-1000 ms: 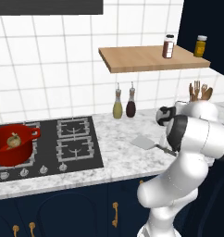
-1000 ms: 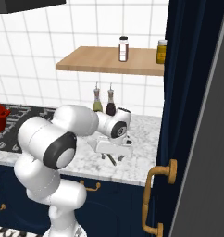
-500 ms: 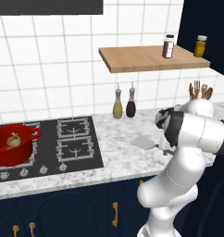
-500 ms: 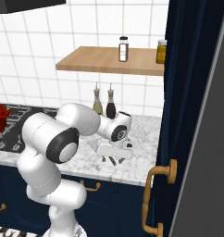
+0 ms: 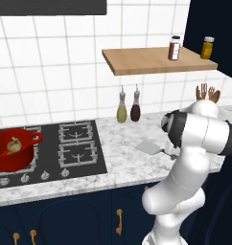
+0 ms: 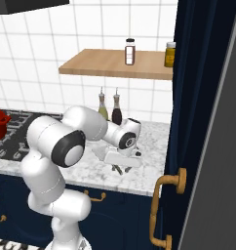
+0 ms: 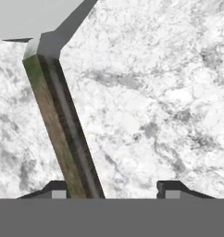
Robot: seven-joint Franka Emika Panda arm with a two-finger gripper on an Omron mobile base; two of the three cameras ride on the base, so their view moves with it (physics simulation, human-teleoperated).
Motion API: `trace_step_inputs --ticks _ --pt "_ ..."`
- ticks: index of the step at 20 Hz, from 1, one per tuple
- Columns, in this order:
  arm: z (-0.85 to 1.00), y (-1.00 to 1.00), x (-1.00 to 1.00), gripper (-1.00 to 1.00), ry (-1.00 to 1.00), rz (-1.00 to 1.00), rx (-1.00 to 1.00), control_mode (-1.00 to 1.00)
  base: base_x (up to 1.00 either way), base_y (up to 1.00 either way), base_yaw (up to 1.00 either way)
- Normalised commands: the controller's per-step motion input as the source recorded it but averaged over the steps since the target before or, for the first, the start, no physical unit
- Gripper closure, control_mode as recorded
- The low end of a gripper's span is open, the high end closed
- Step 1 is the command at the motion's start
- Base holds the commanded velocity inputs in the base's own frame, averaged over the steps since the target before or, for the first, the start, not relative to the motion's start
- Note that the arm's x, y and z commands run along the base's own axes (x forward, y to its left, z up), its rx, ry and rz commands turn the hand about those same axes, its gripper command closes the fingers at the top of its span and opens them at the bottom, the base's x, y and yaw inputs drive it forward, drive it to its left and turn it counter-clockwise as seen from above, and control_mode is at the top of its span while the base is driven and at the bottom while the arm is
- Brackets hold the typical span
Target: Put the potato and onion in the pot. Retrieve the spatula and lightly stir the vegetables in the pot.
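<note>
- gripper (image 7: 111, 187) down at the bench (image 7: 169, 92), fingers apart, straddling the spatula (image 7: 63, 134) handle
- handle sits hard against one fingertip; closing off-centre could twist it loose
- pot (image 5: 12, 150) far aside on the hob

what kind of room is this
A rendered home kitchen, it seems: a gas hob set in a marble counter with a red pot on it, white wall tiles, and a wooden shelf with spice jars.
</note>
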Motion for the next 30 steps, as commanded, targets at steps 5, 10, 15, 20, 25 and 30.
trace_step_inputs --ticks 5,10,15,20,25,30 --pt "-0.02 0.00 0.00 1.00 0.00 0.00 0.01 -1.00 0.00 0.00 0.00" --pt "0.14 0.20 -0.05 1.00 -0.03 0.01 0.09 -1.00 0.00 0.00 0.00" --pt "0.57 0.65 -0.23 1.00 -0.05 0.00 -0.02 -1.00 0.00 0.00 0.00" --pt "0.55 0.60 -0.53 1.00 -0.11 0.00 -0.07 -1.00 0.00 0.00 0.00" --pt "0.27 0.72 -0.29 1.00 -0.31 0.08 -0.07 -1.00 0.00 0.00 0.00" --pt "0.01 0.30 0.00 1.00 0.03 0.13 -0.07 -1.00 0.00 0.00 0.00"
